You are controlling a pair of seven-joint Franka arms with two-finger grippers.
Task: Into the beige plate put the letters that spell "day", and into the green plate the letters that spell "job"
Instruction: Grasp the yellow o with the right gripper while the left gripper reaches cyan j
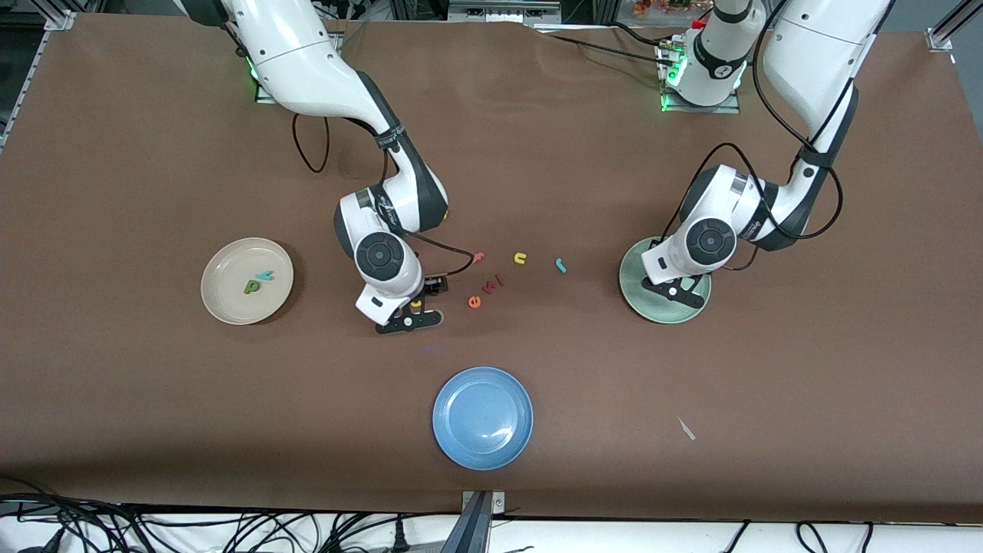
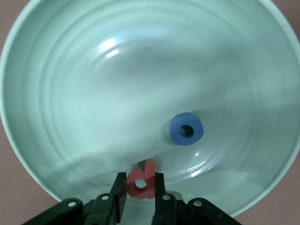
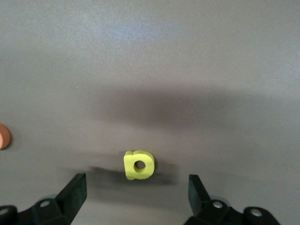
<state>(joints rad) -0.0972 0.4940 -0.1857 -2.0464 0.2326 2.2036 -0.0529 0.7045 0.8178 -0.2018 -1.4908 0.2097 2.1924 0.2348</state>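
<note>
- Already the beige plate (image 1: 247, 281), at the frame's left, holds the green d (image 1: 252, 286) and teal y (image 1: 266, 274).
- At centre-left, the right tool (image 1: 413, 311) is low over the surface, jaws spread wide and empty; the yellow a (image 3: 138, 165) lies flat midway between them.
- At right, the left tool (image 2: 140, 190), over the green plate (image 2: 56, 93), pinches the salmon b (image 2: 142, 180); the blue o (image 2: 186, 129) lies inside.

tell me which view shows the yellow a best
The right wrist view: the yellow a lies in plain sight on the table between the open right gripper. The front view shows only a speck; the left wrist view, nothing.
</note>
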